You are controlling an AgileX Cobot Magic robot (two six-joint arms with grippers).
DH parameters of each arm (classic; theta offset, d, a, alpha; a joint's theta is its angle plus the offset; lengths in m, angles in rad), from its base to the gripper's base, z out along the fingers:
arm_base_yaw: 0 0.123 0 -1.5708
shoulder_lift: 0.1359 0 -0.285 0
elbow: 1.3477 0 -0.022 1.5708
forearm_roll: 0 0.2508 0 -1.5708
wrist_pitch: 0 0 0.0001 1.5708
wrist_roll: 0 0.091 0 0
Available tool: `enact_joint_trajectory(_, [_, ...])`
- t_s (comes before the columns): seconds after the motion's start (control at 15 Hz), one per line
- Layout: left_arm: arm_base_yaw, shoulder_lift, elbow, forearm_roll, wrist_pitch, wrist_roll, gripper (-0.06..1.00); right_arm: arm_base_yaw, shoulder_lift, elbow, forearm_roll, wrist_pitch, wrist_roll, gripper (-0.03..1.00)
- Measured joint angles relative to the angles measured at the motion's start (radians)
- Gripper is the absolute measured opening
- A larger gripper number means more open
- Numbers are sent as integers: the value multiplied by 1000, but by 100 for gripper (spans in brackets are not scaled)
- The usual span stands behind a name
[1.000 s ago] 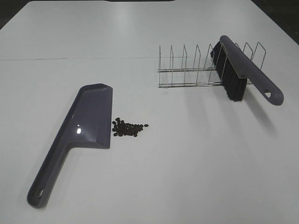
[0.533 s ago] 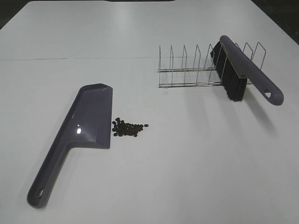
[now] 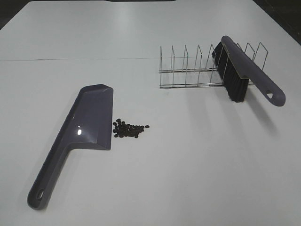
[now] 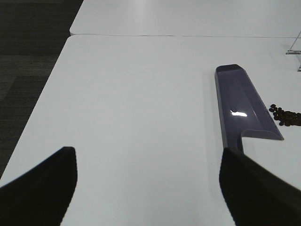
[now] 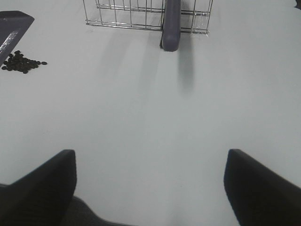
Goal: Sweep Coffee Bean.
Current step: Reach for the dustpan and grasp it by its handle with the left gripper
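A small pile of dark coffee beans (image 3: 128, 129) lies on the white table next to the blade of a purple dustpan (image 3: 87, 122). The beans also show in the left wrist view (image 4: 286, 116) and the right wrist view (image 5: 21, 62). A purple brush (image 3: 247, 70) with black bristles (image 3: 233, 84) rests in a wire rack (image 3: 197, 70) at the back right. My left gripper (image 4: 148, 188) is open and empty, well short of the dustpan (image 4: 242, 106). My right gripper (image 5: 150, 188) is open and empty, short of the brush handle (image 5: 171, 23). Neither gripper shows in the exterior view.
The white table (image 3: 188, 165) has a seam line across its back part. Its left edge borders dark floor (image 4: 28, 70) in the left wrist view. The wire rack (image 5: 141, 14) stands beyond the right gripper.
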State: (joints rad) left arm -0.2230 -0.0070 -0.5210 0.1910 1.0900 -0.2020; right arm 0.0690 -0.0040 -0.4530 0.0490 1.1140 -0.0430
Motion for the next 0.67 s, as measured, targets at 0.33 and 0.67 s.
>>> enact_joint_trajectory(0.33, [0,0,0,0,0,0,76,0,0,0,0,-1,0,75])
enact_joint_trajectory(0.67, [0,0,0,-2,-1,0,76,0,0,0,0,-1,0,75])
